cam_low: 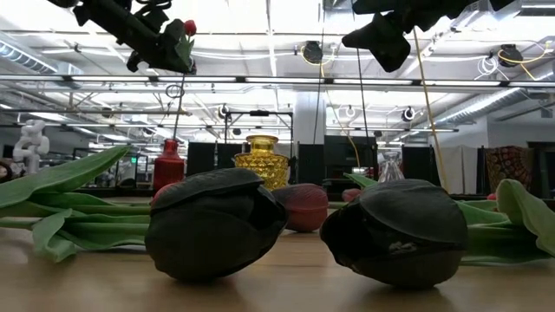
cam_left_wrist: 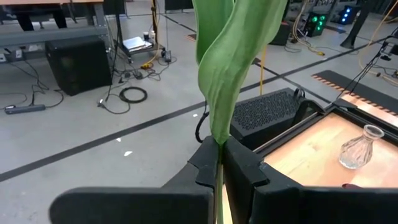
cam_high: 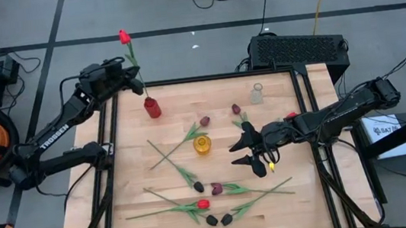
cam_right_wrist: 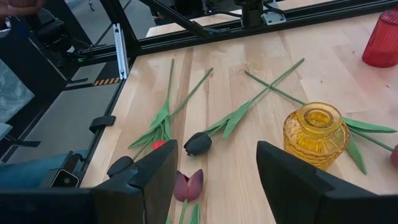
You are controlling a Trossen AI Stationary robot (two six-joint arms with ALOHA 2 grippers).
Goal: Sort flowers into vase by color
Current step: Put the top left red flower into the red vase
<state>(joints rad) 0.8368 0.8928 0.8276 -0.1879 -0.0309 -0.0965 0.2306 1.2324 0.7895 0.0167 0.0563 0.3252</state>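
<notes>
Tulips lie closest to you along the bench's (cam_high: 297, 203) front edge: two black heads (cam_low: 215, 221) sit side by side, nearly touching, with green leaves trailing off either way. Expect them to be light and floppy, with thin stems that bend and heads that could crush, so take each one on the stem just under the leaves, not on the head.

Next back, the scatter of flowers (cam_high: 201, 195) spreads over the bench middle: a red one (cam_high: 203, 204), maroon ones, and black ones, stems crossing.

Your right claw (cam_high: 247, 155) hovers over the bench's right-middle, fingers spread wide and empty, with a black tulip (cam_right_wrist: 198, 143) and a maroon one (cam_right_wrist: 188, 185) just ahead of it.

Yellow vase (cam_high: 203, 145) stands mid-bench, empty. Farther back are the red vase (cam_high: 152, 107) at left rear and the clear glass vase (cam_high: 257, 93) at right rear.

Your left claw (cam_high: 135, 82) is clenched on the stem of a red tulip (cam_high: 124, 37), held upright over the red vase; I can't tell if the stem tip is in the neck. Judging by colour, that match is right. Most flowers are not yet sorted.
</notes>
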